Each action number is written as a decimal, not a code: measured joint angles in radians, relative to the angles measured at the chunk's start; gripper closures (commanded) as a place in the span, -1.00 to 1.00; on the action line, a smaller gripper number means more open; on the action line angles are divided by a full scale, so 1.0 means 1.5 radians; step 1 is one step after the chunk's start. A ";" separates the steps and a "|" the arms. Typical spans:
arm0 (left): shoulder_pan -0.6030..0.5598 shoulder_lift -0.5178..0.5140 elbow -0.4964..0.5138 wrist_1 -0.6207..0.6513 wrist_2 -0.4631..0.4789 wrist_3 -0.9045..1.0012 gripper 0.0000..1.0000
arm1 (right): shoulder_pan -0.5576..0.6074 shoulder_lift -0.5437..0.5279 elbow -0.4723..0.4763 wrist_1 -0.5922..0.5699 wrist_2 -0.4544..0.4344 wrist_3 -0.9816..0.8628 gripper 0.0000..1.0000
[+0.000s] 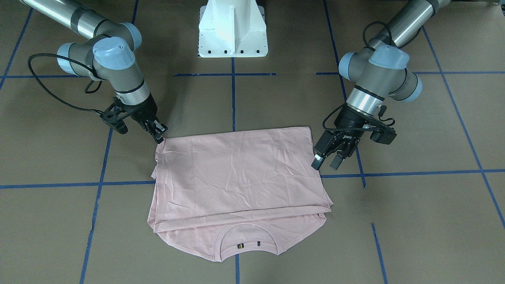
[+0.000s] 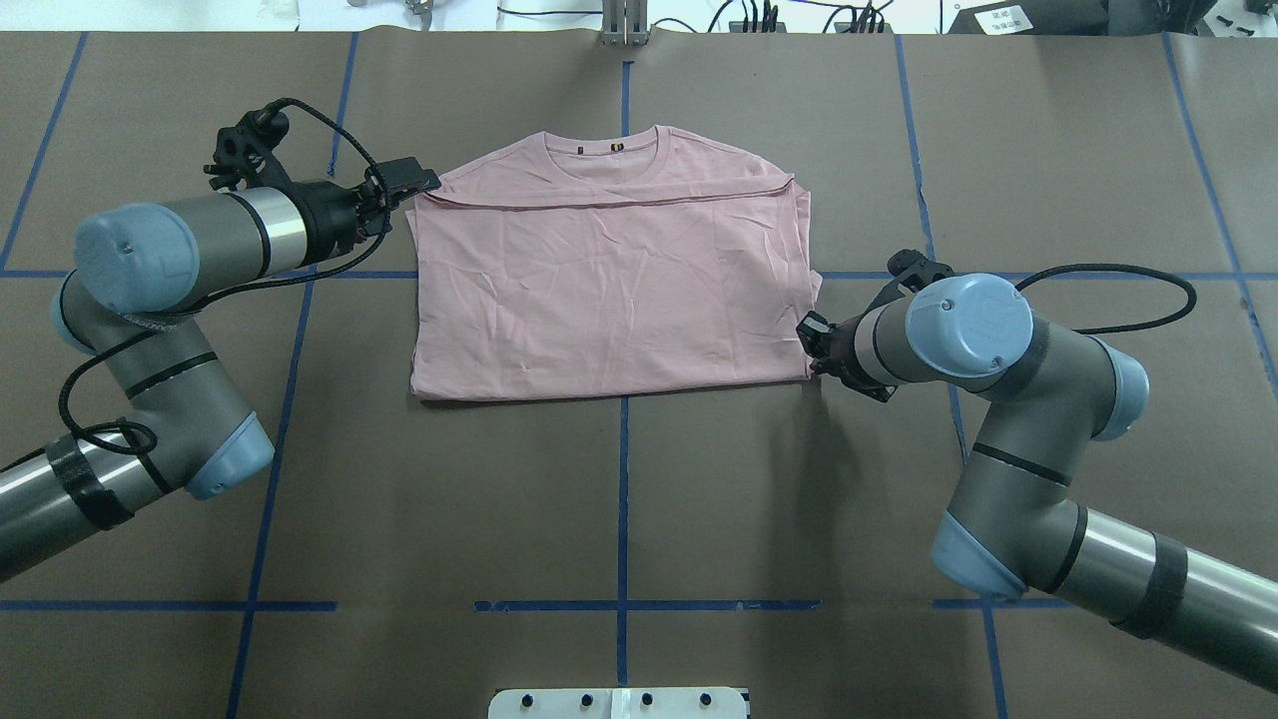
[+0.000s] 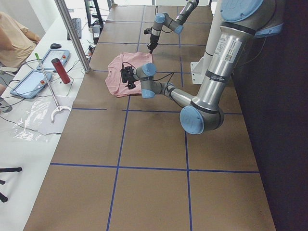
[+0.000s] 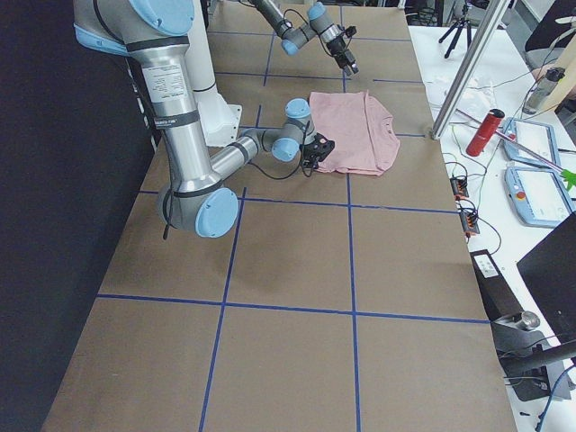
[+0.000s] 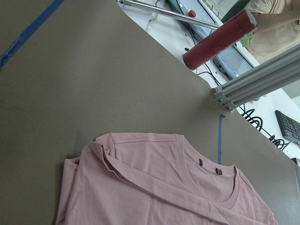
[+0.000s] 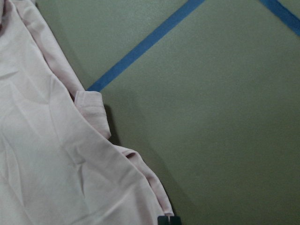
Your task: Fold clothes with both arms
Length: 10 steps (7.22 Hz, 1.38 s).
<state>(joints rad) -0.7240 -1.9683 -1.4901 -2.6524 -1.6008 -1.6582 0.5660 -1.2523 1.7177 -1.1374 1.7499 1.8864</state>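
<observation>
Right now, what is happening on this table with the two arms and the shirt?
The robot is partway through folding a pale pink T-shirt. Its lower part lies folded up over the body, leaving the collar uncovered. The left tool hangs open beside the shirt's left edge; the right tool, apparently shut, sits at the shirt's near right corner.

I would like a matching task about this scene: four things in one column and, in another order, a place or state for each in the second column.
Column one:
1. T-shirt
2. left gripper
3. right gripper
4. red cylinder

Column two:
A. open, nothing between its fingers
B. lies folded, collar on the side away from the robot
C. stands on the white bench at the side
D. fingertips together at a corner of the shirt

Right pairs: 1-B, 2-A, 3-D, 4-C.
</observation>
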 measured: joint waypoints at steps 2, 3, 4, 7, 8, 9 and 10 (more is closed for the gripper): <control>0.000 0.000 -0.007 0.000 -0.001 0.000 -0.99 | -0.012 -0.055 0.084 -0.021 -0.003 0.000 1.00; 0.000 0.000 -0.015 0.000 -0.002 0.000 -0.98 | -0.047 -0.123 0.166 -0.029 -0.008 0.000 1.00; 0.000 0.000 -0.022 0.000 -0.010 0.000 -0.98 | -0.106 -0.191 0.252 -0.033 -0.011 0.013 1.00; 0.001 0.006 -0.076 0.010 -0.058 -0.002 -0.98 | -0.322 -0.291 0.455 -0.108 0.000 0.099 -1.00; 0.004 0.007 -0.093 0.032 -0.070 -0.022 -0.98 | -0.377 -0.294 0.471 -0.149 -0.025 0.115 -1.00; 0.011 0.007 -0.114 0.060 -0.075 -0.056 -0.98 | -0.406 -0.295 0.476 -0.174 -0.063 0.122 -1.00; 0.030 0.008 -0.144 0.109 -0.075 -0.083 -0.98 | -0.398 -0.290 0.477 -0.184 -0.087 0.123 -1.00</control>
<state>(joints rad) -0.6788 -1.9571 -1.7055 -2.4896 -1.7141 -1.7828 -0.0310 -1.6868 2.4338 -1.4138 1.6199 2.0709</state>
